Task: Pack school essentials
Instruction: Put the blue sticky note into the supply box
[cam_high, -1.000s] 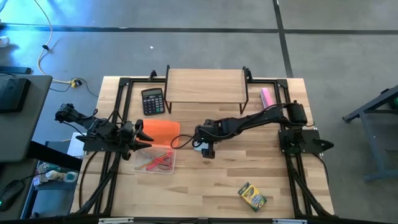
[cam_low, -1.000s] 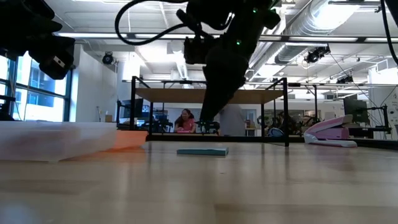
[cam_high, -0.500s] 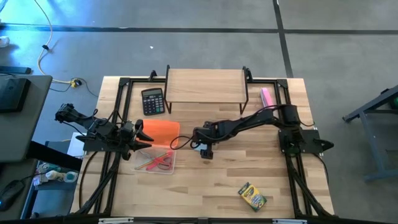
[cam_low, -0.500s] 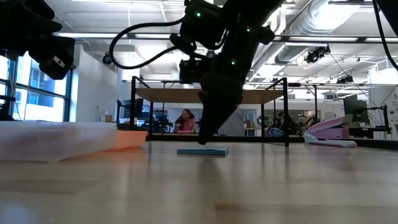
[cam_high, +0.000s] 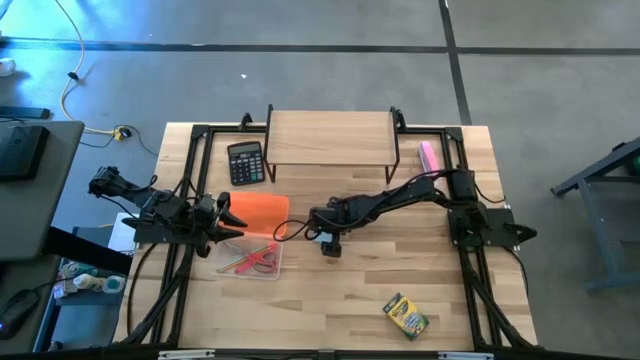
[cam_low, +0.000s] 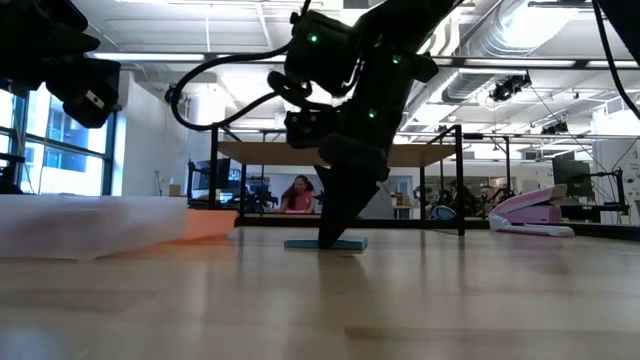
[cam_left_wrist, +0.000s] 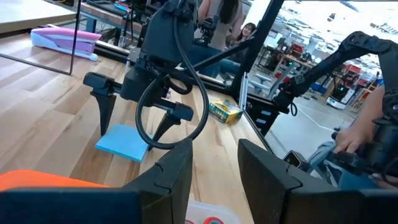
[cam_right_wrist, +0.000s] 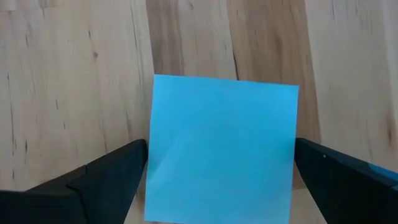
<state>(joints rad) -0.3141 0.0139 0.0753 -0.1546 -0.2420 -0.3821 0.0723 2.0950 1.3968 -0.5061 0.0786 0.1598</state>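
The light blue square notepad (cam_right_wrist: 221, 149) lies flat on the wooden table near its middle. My right gripper (cam_right_wrist: 221, 146) stands over it pointing steeply down, open, with one finger at each of two opposite edges; the left wrist view shows that gripper (cam_left_wrist: 132, 127) over the notepad (cam_left_wrist: 121, 143). My left gripper (cam_left_wrist: 214, 162) waits at the table's left, level and open, with nothing between its fingers. Just past it a clear tray (cam_high: 250, 262) holds red-handled scissors (cam_high: 262, 258). A yellow-green crayon box (cam_high: 405, 315) lies near the front right. My right gripper comes at the notepad from above, one dark finger (cam_right_wrist: 106, 177) beside one edge (cam_right_wrist: 155, 149) and the other finger (cam_right_wrist: 342, 177) beside the opposite edge. Whether either finger touches the notepad I cannot tell. The notepad lies flat on the table.
An orange flat piece (cam_high: 258, 210) lies beside my left gripper. At the back stand a black calculator (cam_high: 245, 162), a wooden riser (cam_high: 330, 138) and a pink stapler. Black frame rails run along both sides. People sit in the room beyond.
My right gripper has sunk toward the notepad, its fingers staying apart, and its tips now stand at the notepad's level. The notepad has not moved.
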